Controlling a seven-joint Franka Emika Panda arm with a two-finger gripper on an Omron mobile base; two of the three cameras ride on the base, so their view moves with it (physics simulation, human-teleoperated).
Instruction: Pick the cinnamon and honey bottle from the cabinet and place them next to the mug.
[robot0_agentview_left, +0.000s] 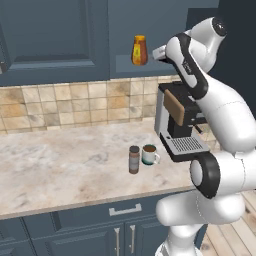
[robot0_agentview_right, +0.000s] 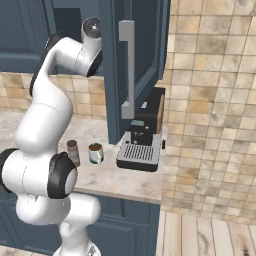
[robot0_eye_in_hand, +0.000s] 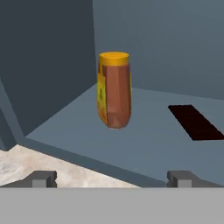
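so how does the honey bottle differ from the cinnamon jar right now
The honey bottle is amber-orange with a yellow top; the cinnamon is brown with a grey cap. The honey bottle stands up in the cabinet niche, while the cinnamon is down on the counter beside the mug. The honey bottle tapers; the cinnamon is a straight slim cylinder. Both stand upright, neither gripped.

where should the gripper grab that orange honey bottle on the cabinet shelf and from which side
Probably mid-body on the amber-orange honey bottle, approached straight in from the open front of the dark blue-grey cabinet niche. It stands upright and alone, narrow enough for the open gripper, fingers either side.
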